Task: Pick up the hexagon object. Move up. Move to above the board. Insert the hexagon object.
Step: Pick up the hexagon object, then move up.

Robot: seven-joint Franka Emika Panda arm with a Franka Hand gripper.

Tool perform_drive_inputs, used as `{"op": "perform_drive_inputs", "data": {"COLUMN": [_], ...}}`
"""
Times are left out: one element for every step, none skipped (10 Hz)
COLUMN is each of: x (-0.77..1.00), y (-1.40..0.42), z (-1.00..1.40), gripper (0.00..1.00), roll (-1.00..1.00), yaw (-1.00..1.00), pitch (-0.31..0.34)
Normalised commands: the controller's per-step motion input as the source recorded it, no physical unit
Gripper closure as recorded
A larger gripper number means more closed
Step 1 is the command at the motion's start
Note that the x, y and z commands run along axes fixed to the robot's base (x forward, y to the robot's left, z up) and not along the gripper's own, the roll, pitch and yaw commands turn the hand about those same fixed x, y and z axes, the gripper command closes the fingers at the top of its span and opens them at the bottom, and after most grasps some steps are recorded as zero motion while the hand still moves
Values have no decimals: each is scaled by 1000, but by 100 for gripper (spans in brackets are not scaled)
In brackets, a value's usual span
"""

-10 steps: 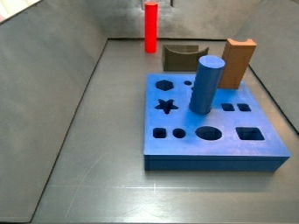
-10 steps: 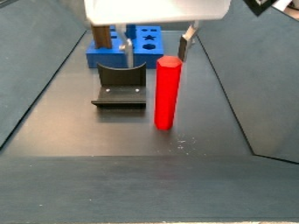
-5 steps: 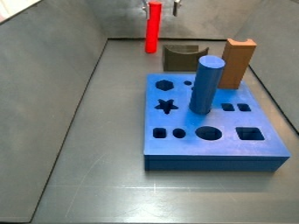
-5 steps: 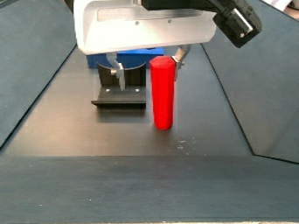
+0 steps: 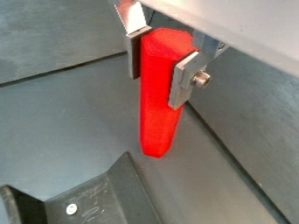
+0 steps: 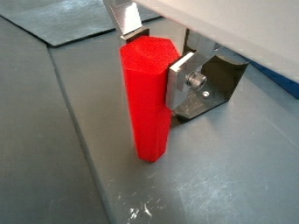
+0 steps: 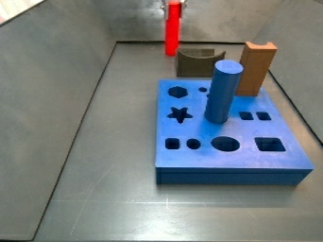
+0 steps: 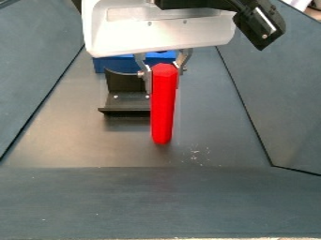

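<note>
While upright, hexagon object (image 6: 146,96) seems clamped by end effector (image 6: 156,54).

gripper (image 8: 166,64) at far wall; olive arch block (image 7: 195,61), blue cylinder (image 7: 222,92) crowd route to board (image 7: 231,132).

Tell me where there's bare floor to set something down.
The long strip between the grey wall and the board is bare. It is crowded behind the board, where the olive arch and the pincer, around the hexagon object, stand.
</note>
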Motion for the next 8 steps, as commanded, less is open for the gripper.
{"op": "perform_drive_inputs", "data": {"x": [0, 0, 0, 0, 0, 0, 0, 0], "y": [0, 0, 0, 0, 0, 0, 0, 0], "z": [0, 0, 0, 0, 0, 0, 0, 833], "gripper": [100, 100, 100, 100, 100, 100, 100, 100], "roll": [0, 0, 0, 0, 0, 0, 0, 0], "yaw": [0, 0, 0, 0, 0, 0, 0, 0], "pitch": [0, 0, 0, 0, 0, 0, 0, 0]}}
